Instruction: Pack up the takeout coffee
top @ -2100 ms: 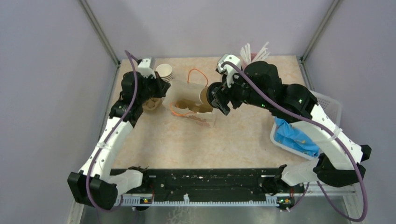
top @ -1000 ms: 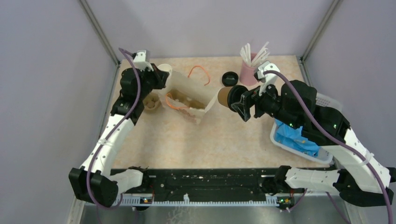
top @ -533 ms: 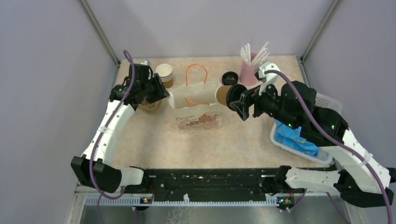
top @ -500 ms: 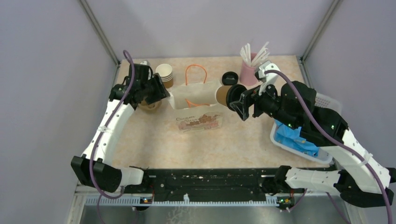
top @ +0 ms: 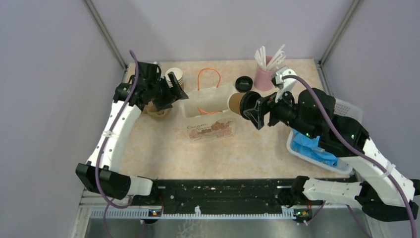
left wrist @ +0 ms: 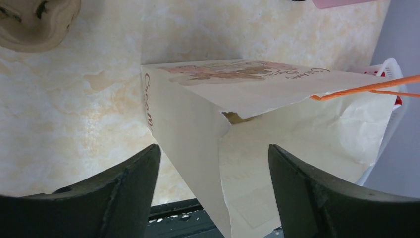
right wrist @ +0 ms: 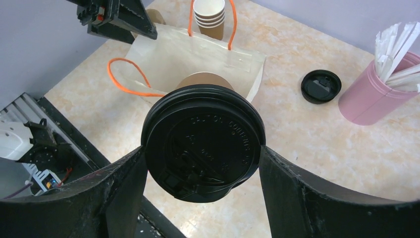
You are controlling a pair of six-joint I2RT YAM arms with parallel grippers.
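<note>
The right end effector [top: 253, 110] is clamped on the coffee cup [top: 236, 102], one finger on each side of the black lid [right wrist: 202, 141]. The cup is carried on its side, the lid facing back toward the wrist and the base pointing away from the fingertips. That looks deliberate: straight ahead of the fingertips is the open top of the paper bag [top: 208, 106], which stands on the tabletop [top: 257, 148]. Base first seems the natural way in, though the cup would need turning upright so it does not spill. The base is right at the bag's near rim, and I cannot tell whether it touches the paper. On the far side of the bag, the left end effector [top: 173, 93] has its fingers spread wide and holds nothing. The bag's end corner sits just beyond its fingertips, roughly centred in the gap. I would guess it waits there to steady the bag or hold the mouth open.
</note>
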